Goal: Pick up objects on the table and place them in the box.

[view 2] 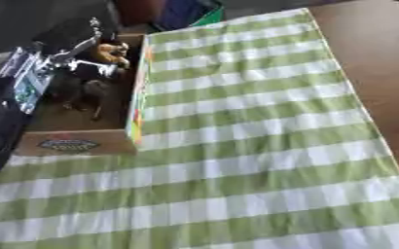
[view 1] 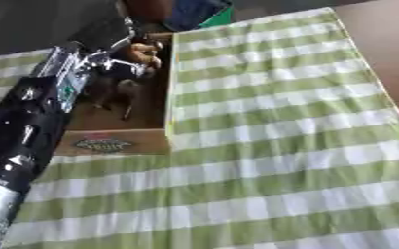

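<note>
An open cardboard box [view 1: 109,143] stands at the upper left of the green-and-white checked cloth [view 1: 271,146]. My left arm comes in from the lower left, and its hand [view 1: 109,80] hangs over the inside of the box with silver fingers [view 2: 77,97] reaching out level, half open. A small tan-and-brown object [view 1: 140,51] sits at the far end of the box, by the hand; whether the hand touches it is unclear. The box floor under the hand is partly hidden. No loose objects show on the cloth. My right hand is out of sight.
The bare brown table [view 1: 390,53] runs along the right side past the cloth's edge. A blue and green thing [view 1: 199,12] lies beyond the far edge, behind the box. The box's right wall [view 2: 137,97] stands upright beside the open cloth.
</note>
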Tool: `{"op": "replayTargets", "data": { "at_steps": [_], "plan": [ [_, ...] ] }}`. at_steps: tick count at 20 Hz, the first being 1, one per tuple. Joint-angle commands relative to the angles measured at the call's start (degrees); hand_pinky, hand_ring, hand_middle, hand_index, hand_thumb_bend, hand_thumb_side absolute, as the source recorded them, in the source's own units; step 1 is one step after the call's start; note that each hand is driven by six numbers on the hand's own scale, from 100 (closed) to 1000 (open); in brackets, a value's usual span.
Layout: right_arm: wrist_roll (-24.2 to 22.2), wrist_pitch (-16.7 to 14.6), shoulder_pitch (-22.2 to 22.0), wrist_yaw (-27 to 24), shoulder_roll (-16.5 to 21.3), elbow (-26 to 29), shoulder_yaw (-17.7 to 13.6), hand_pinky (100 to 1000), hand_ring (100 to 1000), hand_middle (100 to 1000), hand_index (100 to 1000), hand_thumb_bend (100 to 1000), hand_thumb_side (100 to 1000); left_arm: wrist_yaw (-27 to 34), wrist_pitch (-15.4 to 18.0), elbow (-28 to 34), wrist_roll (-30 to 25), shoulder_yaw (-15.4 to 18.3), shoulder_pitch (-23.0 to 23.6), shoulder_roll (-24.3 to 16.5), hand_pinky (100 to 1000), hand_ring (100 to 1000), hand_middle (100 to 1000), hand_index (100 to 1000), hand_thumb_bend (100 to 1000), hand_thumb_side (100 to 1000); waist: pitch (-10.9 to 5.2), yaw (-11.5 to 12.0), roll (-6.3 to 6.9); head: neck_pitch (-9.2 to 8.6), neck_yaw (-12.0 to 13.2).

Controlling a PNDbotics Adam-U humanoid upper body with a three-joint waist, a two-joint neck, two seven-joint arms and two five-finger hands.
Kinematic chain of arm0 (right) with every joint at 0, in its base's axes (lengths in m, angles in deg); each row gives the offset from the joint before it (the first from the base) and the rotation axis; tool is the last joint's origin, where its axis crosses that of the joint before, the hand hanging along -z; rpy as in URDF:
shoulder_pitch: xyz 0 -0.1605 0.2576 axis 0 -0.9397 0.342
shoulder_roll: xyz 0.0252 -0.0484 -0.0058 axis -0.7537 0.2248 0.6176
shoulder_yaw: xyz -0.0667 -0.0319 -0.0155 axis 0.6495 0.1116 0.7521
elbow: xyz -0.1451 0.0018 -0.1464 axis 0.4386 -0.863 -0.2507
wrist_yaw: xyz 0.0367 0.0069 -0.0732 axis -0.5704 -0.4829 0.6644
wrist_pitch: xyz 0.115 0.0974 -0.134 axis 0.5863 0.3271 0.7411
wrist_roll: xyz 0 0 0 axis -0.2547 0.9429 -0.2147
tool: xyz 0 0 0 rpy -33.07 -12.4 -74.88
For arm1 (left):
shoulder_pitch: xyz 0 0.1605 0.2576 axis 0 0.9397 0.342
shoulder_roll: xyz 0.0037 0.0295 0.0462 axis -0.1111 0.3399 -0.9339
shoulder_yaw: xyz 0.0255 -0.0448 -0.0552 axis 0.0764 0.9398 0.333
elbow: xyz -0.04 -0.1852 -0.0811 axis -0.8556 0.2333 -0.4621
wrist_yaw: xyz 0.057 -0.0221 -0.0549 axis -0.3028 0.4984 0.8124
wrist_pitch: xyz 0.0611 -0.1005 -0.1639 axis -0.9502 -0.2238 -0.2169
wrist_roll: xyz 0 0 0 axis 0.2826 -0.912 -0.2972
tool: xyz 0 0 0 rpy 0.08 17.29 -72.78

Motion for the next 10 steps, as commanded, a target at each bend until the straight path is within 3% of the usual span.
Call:
{"op": "replayTargets", "data": {
  "at_steps": [1, 4, 7, 10],
  "plan": [
    [-0.22, 0.14, 0.46, -0.34, 0.47, 1.11, -0.51, 866, 766, 671, 884, 100, 993, 1.0, 1.09, -1.65, -1.55, 0.16, -0.27, -0.93, 465, 664, 586, 803, 100, 482, -0.9, 0.17, -0.33, -0.19, -0.21],
    [-0.39, 0.34, 0.29, -0.41, 0.29, 1.11, -0.5, 866, 766, 670, 884, 100, 993, 0.49, 0.44, -0.5, -1.92, -0.07, -0.47, -1.13, 501, 719, 645, 826, 100, 540, -0.99, 0.23, -0.27, -0.2, -0.25],
    [-0.41, 0.41, 0.16, -0.43, 0.18, 1.11, -0.61, 866, 766, 671, 884, 100, 993, -1.16, -0.43, 0.44, -1.58, -0.23, -0.42, -1.23, 518, 745, 687, 840, 231, 589, -1.11, 0.16, -0.27, -0.28, -0.31],
    [-0.37, 0.53, -0.03, -0.44, 0.02, 1.11, -0.72, 866, 766, 670, 884, 100, 991, -2.36, -0.81, 0.91, -1.24, -0.27, -0.47, -1.2, 526, 765, 721, 851, 425, 697, -1.24, 0.17, -0.21, -0.2, -0.35]
  ]
}}
